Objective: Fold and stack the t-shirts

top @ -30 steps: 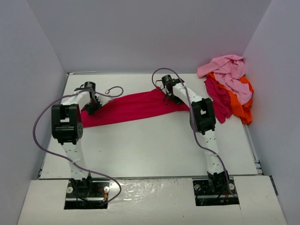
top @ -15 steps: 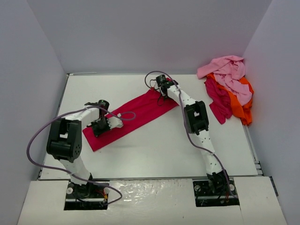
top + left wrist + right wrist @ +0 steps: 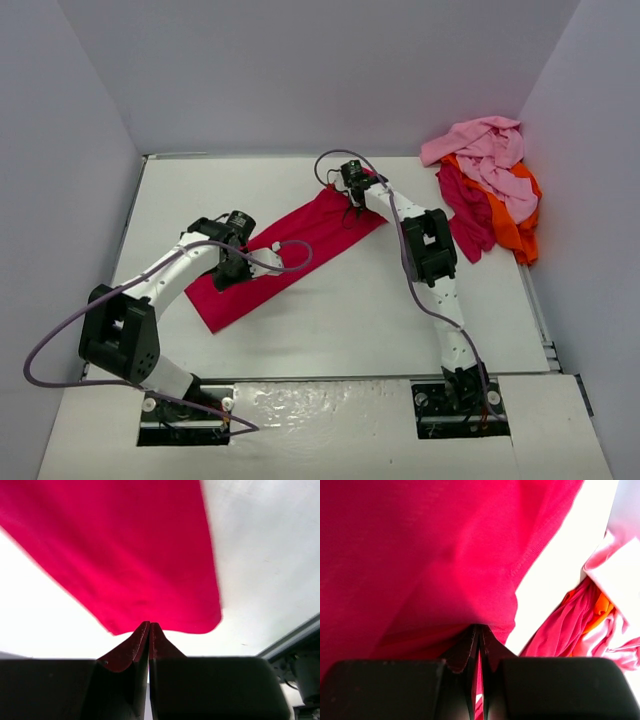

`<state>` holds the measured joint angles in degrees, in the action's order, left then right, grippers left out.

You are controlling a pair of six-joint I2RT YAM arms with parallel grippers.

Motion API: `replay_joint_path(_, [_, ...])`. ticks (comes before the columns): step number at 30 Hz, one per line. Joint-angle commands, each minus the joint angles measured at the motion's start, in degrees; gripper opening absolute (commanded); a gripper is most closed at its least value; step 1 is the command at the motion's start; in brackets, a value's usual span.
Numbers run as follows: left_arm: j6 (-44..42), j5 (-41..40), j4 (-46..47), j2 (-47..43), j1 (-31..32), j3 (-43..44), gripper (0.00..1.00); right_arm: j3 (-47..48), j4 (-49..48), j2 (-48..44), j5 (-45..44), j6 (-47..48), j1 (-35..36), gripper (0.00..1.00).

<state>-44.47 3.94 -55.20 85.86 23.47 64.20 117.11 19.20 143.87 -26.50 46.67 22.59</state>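
The left gripper [image 3: 226,271] is closed and empty above the crimson-red t-shirt [image 3: 295,245] at its eight-o'clock end — the right gripper [image 3: 352,206] is pinching the two-o'clock end.

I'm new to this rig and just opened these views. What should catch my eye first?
The crimson-red t-shirt runs diagonally across the middle of the table, its near-left end free beneath the left gripper and its far-right end pinched in the right gripper. Then the crumpled heap in the far right corner: a light pink t-shirt atop an orange t-shirt, a dark magenta t-shirt at their left.
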Motion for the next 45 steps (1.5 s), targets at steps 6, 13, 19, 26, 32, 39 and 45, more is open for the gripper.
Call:
replay_joint_path(6, [-3.1,-3.9,7.3,1.1,-7.1,4.4,0.0,-0.3,-4.4,-12.4,-9.3,-7.0,-2.0,0.02])
replay_joint_path(13, [-6.9,-2.0,13.1,9.0,-15.2,3.9,0.0,-6.0,-3.6,-23.3,-6.7,-10.1,2.1,0.0])
replay_joint_path(19, [-8.1,-1.9,14.1,16.2,-17.7,6.5,0.0,-6.9,6.3,-27.8,6.7,-18.4,6.7,0.0])
replay_joint_path(26, [-8.5,-0.8,13.4,16.5,-18.1,7.2,0.0,-8.4,9.7,-24.9,23.4,-22.2,8.9,0.0])
replay_joint_path(32, [-9.5,0.2,13.1,14.5,-18.9,6.4,0.0,-7.2,12.0,-20.6,30.6,-23.8,10.0,0.0])
replay_joint_path(39, [-10.2,-0.3,12.3,17.8,-20.2,7.4,0.0,-6.6,13.9,-14.8,26.7,-23.6,10.5,0.0])
replay_joint_path(45, [-10.7,3.8,11.3,12.6,-21.4,7.4,0.0,-5.2,14.6,-13.6,27.6,-23.7,10.9,0.0])
